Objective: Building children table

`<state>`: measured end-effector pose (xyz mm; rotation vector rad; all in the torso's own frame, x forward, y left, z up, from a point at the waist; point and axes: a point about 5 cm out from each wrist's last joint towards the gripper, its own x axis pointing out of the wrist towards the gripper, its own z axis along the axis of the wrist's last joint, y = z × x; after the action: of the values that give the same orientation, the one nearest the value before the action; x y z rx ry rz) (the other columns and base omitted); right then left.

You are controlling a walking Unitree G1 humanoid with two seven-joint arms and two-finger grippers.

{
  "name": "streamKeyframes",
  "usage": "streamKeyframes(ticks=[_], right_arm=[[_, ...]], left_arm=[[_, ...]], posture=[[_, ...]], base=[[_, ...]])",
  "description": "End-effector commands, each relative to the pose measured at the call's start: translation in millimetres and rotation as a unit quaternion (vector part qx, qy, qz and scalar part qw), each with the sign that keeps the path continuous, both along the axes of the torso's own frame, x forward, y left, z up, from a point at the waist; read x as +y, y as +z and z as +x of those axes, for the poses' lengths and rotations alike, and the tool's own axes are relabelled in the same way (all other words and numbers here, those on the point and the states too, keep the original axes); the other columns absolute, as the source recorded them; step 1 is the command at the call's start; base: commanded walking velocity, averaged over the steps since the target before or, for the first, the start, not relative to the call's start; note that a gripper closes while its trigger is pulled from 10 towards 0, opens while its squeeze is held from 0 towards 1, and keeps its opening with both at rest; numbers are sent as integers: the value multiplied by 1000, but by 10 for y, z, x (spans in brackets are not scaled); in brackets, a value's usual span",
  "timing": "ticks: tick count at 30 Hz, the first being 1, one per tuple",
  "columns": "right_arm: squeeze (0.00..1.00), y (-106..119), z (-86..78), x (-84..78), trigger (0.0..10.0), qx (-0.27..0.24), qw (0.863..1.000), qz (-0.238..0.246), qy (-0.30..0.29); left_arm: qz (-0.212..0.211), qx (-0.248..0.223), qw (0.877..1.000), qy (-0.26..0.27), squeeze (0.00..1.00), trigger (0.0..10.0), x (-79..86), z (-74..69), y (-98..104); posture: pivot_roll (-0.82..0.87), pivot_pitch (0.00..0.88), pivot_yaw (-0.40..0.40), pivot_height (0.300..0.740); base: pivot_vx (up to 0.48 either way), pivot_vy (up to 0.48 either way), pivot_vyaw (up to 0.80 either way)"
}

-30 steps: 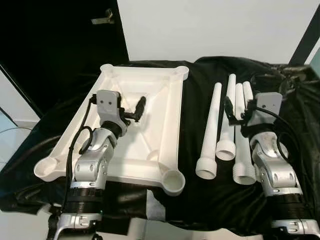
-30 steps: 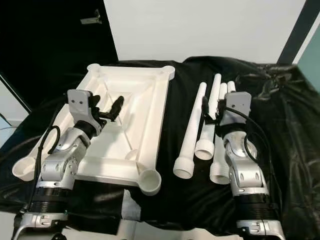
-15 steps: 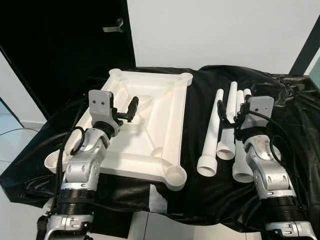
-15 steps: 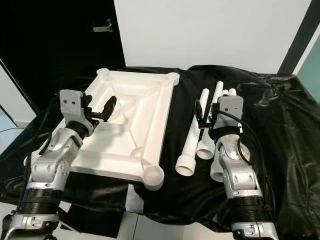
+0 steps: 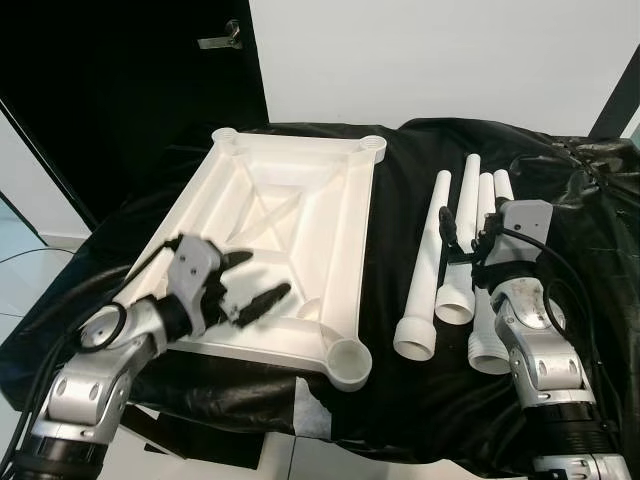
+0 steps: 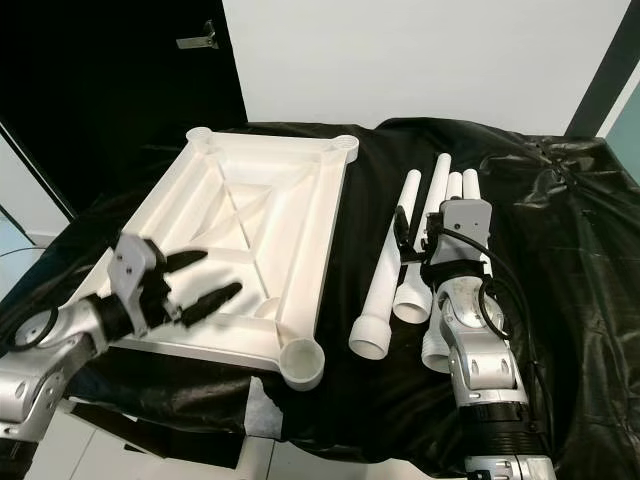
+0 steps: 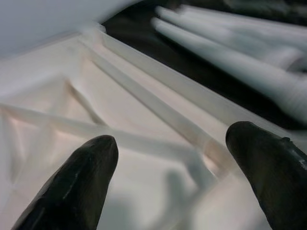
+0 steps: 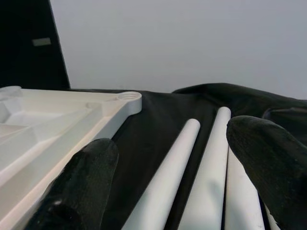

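Note:
The white plastic table top (image 5: 300, 190) lies upside down on the black cloth, with a round leg socket (image 5: 348, 360) at each corner. Several white tube legs (image 5: 424, 262) lie side by side to its right. My left gripper (image 5: 258, 277) is open and hovers low over the table top's near rim, pointing right; its wrist view looks across the ribbed underside (image 7: 96, 100). My right gripper (image 5: 462, 230) is open and empty above the legs (image 8: 165, 179).
A black cloth (image 5: 400, 410) covers the work surface and drapes over its front edge. A dark door (image 5: 120, 90) stands at the back left and a white wall (image 5: 430, 50) behind. Pale floor (image 5: 20, 270) shows at the left.
My left arm has dropped and swung, so its gripper now points right over the table top's near rim instead of its middle. The right gripper has held its place. The head camera shifted slightly.

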<state>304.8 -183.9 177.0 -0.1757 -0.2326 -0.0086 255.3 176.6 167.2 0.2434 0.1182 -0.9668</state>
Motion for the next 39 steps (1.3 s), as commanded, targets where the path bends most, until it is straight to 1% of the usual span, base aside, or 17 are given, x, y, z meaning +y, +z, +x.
streamKeyframes(ticks=[1, 3, 5, 9, 12, 14, 16, 19, 21, 26, 27, 30, 32, 33, 34, 35, 39], right_arm=[[0, -2, -17, -1, 10000, 2, 1000, 3, -1], [0, -12, -23, 5, 10000, 4, 1000, 2, 1], [0, -12, -23, 5, 10000, 4, 1000, 2, 1], [0, -17, -14, 40, 10000, 8, 1000, 1, 10], [0, -14, -9, 53, 10000, 9, 1000, 0, 13], [0, -14, -9, 53, 10000, 9, 1000, 0, 13], [0, -15, -9, 69, 10000, 10, 1000, 0, 16], [0, -16, -19, 78, 10000, 11, 1000, -1, 19], [0, -18, -24, 76, 10000, 11, 1000, -1, 19], [0, -25, -39, 58, 10000, 13, 1000, -2, 18], [0, -25, -39, 58, 10000, 13, 1000, -2, 18], [0, -25, -44, 59, 10000, 13, 1000, -2, 17], [0, -29, -43, 61, 10000, 14, 1000, -2, 16], [0, -31, -42, 62, 10000, 14, 1000, -2, 16], [0, -30, -41, 62, 10000, 14, 1000, -1, 15], [0, -32, -42, 58, 10000, 14, 1000, -1, 13], [0, -35, -43, 44, 10000, 15, 1000, 2, 7]], left_arm=[[12, 39, 998, -54, 0, 10000, -15, -119, -62], [27, 64, 995, -68, 0, 10000, 34, -207, -116], [27, 64, 995, -68, 0, 10000, 34, -207, -116], [68, 112, 987, -98, 0, 10000, 119, -366, -225], [97, 114, 986, -77, 0, 10000, 151, -330, -294], [97, 114, 986, -77, 0, 10000, 151, -330, -294], [119, 105, 986, -54, 0, 10000, 158, -255, -354], [123, 90, 987, -44, 0, 10000, 135, -201, -355], [123, 92, 987, -42, 0, 10000, 130, -196, -351], [163, 106, 980, -46, 0, 10000, 168, -215, -389], [163, 106, 980, -46, 0, 10000, 168, -215, -389], [191, 105, 975, -30, 0, 10000, 201, -178, -420], [194, 105, 975, -21, 0, 10000, 204, -153, -431], [194, 105, 975, -16, 0, 8824, 205, -136, -438], [200, 102, 974, -11, 0, 8941, 209, -115, -448], [207, 101, 973, -3, 0, 10000, 213, -91, -466], [219, 94, 971, 26, 0, 10000, 189, 4, -500]], posture=[[-9, 0, 50, 740], [-8, 0, 47, 740], [-8, 0, 47, 740], [1, 0, 39, 740], [0, 0, 39, 740], [0, 0, 39, 740], [-4, 0, 37, 740], [-6, 0, 37, 740], [-7, 0, 37, 740], [-8, 0, 43, 740], [-8, 0, 43, 740], [-7, 0, 46, 740], [-7, 0, 46, 740], [-7, 0, 46, 740], [-9, 0, 49, 740], [-9, 0, 49, 740], [-12, 0, 56, 740]], base=[[0, 0, 0], [0, 0, 0], [0, 0, 0], [0, 0, 0], [0, 0, 0], [0, 0, 0], [0, 0, 0], [0, 0, 0], [0, 0, 0], [0, 0, 0], [0, 0, 0], [0, 0, 0], [0, 0, 0], [0, 0, 0], [0, 0, 0], [0, 0, 0], [0, 0, 0]])
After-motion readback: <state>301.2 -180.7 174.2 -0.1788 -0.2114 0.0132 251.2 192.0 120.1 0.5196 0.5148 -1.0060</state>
